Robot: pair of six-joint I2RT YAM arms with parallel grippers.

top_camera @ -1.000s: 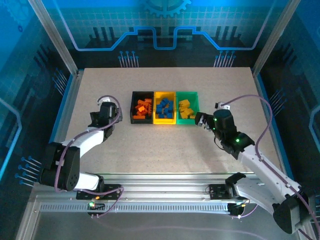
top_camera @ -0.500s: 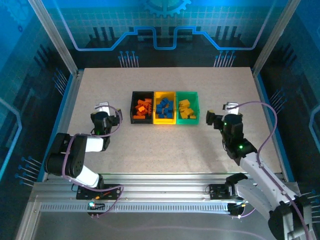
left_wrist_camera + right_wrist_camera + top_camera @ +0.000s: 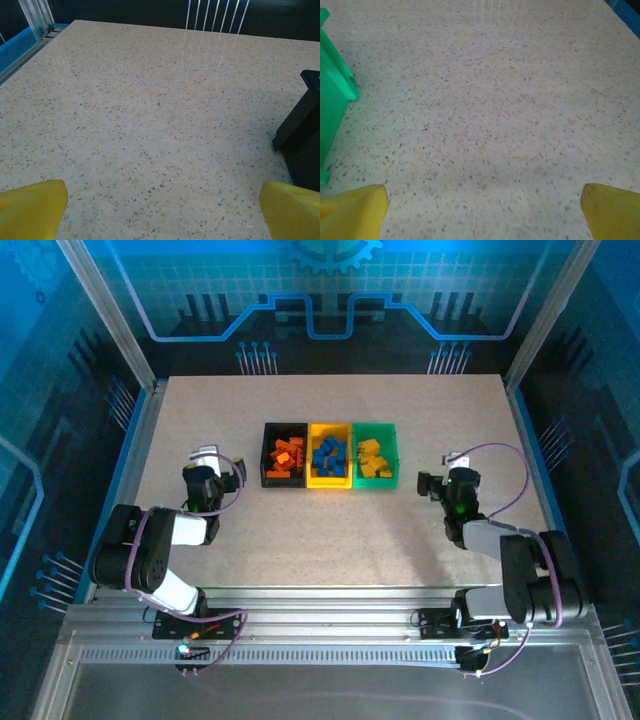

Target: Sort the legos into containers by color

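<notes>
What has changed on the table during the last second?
Right claw drew back from the green bin toward its base; left claw eased back slightly near the black bin. Both are open, holding nothing. The bins and legos stayed put.

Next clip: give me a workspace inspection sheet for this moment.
Surface: speckled beige table, bare around the bins.
Job's things: orange legos in the black bin, blue legos in the yellow bin, yellow legos in the green bin; none seen loose.
Clutter: nothing seen.
Grippers: left gripper open, empty; right gripper open, empty.
Cables: purple cable arcs over the right arm, off the bins.
Surroundings: blue-lit enclosure walls, aluminium rail at the near edge.
</notes>
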